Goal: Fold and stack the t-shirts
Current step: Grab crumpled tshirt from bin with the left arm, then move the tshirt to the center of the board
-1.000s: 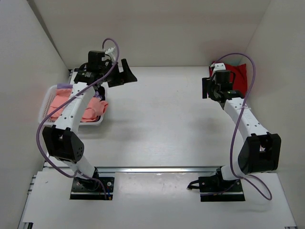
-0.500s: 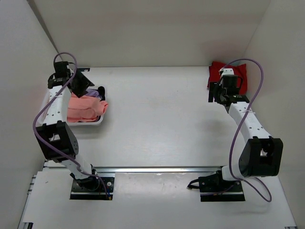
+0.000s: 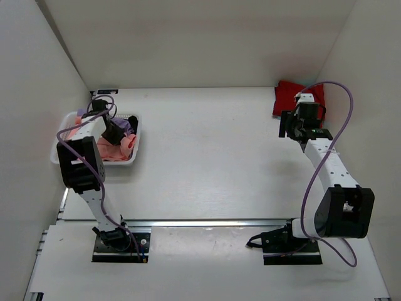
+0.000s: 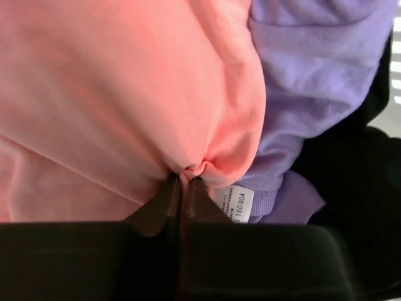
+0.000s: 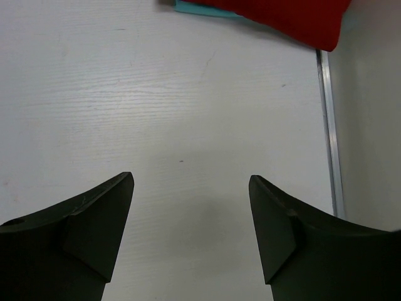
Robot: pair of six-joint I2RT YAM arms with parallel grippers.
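A salmon-pink t-shirt (image 4: 113, 94) lies bunched in the white basket (image 3: 128, 159) at the left, with a lavender-purple t-shirt (image 4: 313, 69) beside it showing a size label. My left gripper (image 4: 185, 179) is down in the basket, shut on a pinched fold of the pink t-shirt; in the top view it (image 3: 111, 133) sits over the pink cloth (image 3: 119, 150). A red t-shirt (image 3: 294, 97) lies folded at the far right corner, its edge in the right wrist view (image 5: 276, 15). My right gripper (image 5: 191, 188) hangs open over bare table just in front of it.
White walls close in on the left, back and right. A metal rail (image 5: 330, 132) runs along the table's right edge. A teal strip (image 5: 200, 9) peeks from under the red shirt. The basket stands against the left wall.
My left arm swung left and down into the basket, and its jaws went from wide open to shut on the pink t-shirt. The right arm drifted slightly to the front and right, still open.
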